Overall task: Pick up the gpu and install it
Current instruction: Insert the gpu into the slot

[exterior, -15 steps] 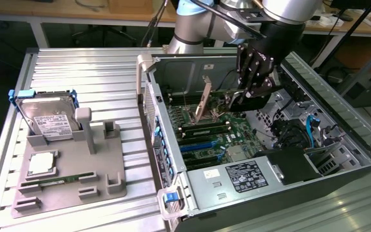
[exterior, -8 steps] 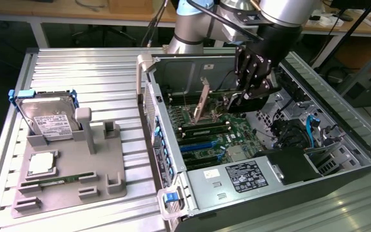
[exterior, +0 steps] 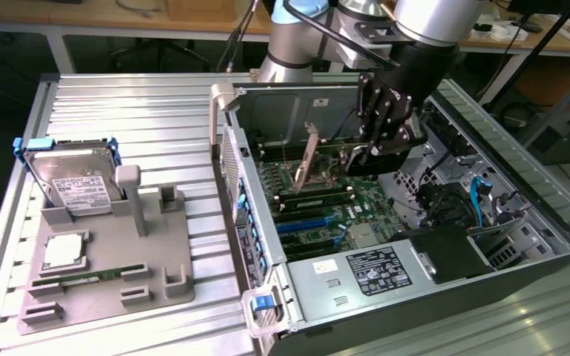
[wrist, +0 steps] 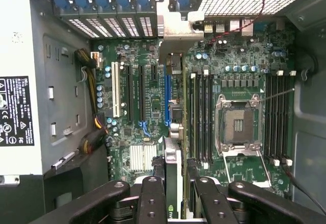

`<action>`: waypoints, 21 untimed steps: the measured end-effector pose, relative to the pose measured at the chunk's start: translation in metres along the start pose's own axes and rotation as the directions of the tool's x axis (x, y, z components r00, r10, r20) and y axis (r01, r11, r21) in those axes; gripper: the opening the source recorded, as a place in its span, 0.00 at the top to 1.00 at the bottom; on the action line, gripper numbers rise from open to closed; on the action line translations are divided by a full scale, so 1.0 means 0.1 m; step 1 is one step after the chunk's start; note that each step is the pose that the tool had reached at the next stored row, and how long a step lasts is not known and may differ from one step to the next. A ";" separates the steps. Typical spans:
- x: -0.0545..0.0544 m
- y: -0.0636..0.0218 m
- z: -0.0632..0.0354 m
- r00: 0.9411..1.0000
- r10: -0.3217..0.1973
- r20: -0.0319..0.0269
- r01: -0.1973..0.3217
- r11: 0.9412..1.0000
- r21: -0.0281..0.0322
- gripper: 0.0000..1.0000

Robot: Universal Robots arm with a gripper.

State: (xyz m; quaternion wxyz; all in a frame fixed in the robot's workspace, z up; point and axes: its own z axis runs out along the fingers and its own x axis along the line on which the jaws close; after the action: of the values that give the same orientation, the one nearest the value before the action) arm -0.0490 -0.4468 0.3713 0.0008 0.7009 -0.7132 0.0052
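The claw (exterior: 376, 148) hangs inside the open computer case (exterior: 522, 245), pinching the graphics card (wrist: 172, 173) by its top edge, so the pickup is done and the fitting step is in hand. The card (exterior: 309, 159) stands on edge over the motherboard (exterior: 364, 200), its metal bracket toward the case's back wall, seemingly above a slot. Seating it looks to need the edge lined up squarely.
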 end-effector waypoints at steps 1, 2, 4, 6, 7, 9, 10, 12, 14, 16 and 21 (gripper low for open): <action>0.00 0.002 0.005 1.000 0.000 0.000 0.000 1.000 0.000 0.73; 0.00 0.004 0.009 1.000 0.000 0.000 0.000 1.000 0.000 0.73; 0.00 0.011 0.020 1.000 0.000 0.000 0.000 1.000 0.000 0.73; 0.00 0.019 0.033 1.000 0.000 0.000 0.000 1.000 0.000 0.73; 0.00 0.024 0.040 1.000 0.000 0.000 0.000 1.000 0.000 0.73; 0.00 0.036 0.056 1.000 0.000 0.000 0.000 1.000 0.000 0.73; 0.00 0.040 0.063 1.000 0.000 0.000 0.000 1.000 0.000 0.73; 0.00 0.056 0.084 1.000 0.000 0.000 0.000 1.000 0.001 0.73; 0.00 0.071 0.100 1.000 0.000 0.000 0.000 1.000 0.001 0.73; 0.00 0.089 0.121 1.000 0.000 0.000 0.000 1.000 0.002 0.73; 0.00 0.123 0.161 1.000 0.000 0.000 0.000 1.000 0.002 0.73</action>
State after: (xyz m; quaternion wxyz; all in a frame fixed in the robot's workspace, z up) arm -0.0612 -0.4468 0.3551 0.0001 0.7009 -0.7132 0.0061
